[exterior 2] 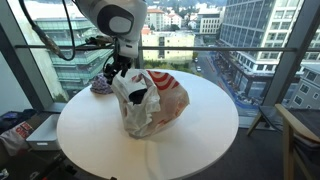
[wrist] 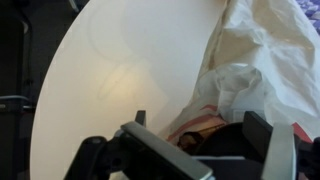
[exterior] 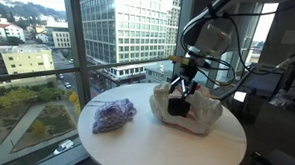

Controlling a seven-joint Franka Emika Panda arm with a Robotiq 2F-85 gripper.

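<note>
A crumpled white plastic bag [exterior: 202, 115] [exterior 2: 160, 105] [wrist: 255, 55] with red print lies on the round white table [exterior: 155, 143] [exterior 2: 200, 140] [wrist: 110, 70]. A black object [exterior: 178, 108] [exterior 2: 137, 97] [wrist: 225, 140] sits in the bag's mouth. My gripper [exterior: 188, 87] [exterior 2: 122, 72] [wrist: 200, 135] hangs just above that opening, open. In the wrist view its two fingers stand wide apart on either side of the black object, and neither visibly touches it. How far the object reaches into the bag is hidden.
A purple bundle [exterior: 114, 115] [exterior 2: 100, 86] lies on the table apart from the bag. Floor-to-ceiling windows surround the table. A chair [exterior 2: 300, 135] stands beside it, and clutter [exterior 2: 20, 130] lies on the floor.
</note>
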